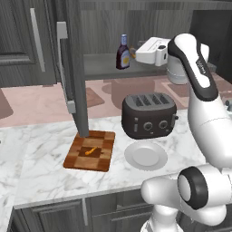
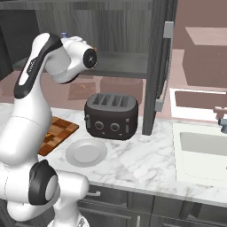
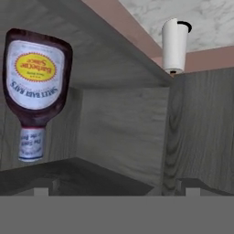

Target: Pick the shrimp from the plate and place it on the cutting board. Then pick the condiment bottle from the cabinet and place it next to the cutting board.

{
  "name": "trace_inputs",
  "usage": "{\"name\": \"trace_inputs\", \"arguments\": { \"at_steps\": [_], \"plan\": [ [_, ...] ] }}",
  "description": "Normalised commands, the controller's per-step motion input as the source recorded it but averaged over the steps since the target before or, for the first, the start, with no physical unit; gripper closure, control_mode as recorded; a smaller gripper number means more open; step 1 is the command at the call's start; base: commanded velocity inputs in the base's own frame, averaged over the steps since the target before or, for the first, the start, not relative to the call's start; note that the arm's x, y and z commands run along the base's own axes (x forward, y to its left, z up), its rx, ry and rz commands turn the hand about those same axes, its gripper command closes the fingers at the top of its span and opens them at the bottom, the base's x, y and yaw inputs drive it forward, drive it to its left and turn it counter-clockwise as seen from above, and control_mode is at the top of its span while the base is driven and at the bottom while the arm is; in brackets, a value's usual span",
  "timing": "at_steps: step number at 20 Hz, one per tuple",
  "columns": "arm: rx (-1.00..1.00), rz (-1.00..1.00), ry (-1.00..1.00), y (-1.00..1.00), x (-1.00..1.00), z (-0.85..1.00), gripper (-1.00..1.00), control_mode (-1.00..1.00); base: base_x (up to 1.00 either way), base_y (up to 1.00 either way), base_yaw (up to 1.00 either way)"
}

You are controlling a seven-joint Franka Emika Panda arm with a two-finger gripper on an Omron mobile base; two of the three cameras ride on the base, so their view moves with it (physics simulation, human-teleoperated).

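The condiment bottle stands upright on the cabinet shelf, dark red-brown with a pale cap and a label. My gripper is open just to its right at shelf height, pointing at it without touching. In the rolled hand view the condiment bottle appears upside down at the left, outside the gap of my gripper. The shrimp lies on the checkered cutting board. To the board's right, the plate is bare.
A dark toaster stands behind the plate under the shelf. The open cabinet door with its silver handle hangs over the board's far edge. A sink lies at the right. A white cylinder stands on the marble counter.
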Motion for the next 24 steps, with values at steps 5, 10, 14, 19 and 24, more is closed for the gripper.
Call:
{"name": "trace_inputs", "arguments": {
  "at_steps": [5, 10, 14, 19, 24],
  "plan": [
    [0.0, 0.0, 0.0, 0.0, 0.03, 0.0, -1.0, -1.0, 0.0, 0.0, 0.0],
    [0.0, 0.0, 0.0, 0.0, 0.04, 0.0, -1.0, -1.0, 0.0, 0.0, 0.0],
    [0.0, 0.0, 0.0, 0.0, 0.04, 0.0, -1.0, -1.0, 0.0, 0.0, 0.0],
    [0.0, 0.0, 0.0, 0.0, 0.08, 0.0, -1.0, -1.0, 0.0, 0.0, 0.0],
    [0.0, 0.0, 0.0, 0.0, 0.1, 0.0, -1.0, -1.0, 0.0, 0.0, 0.0]
  ]
}}
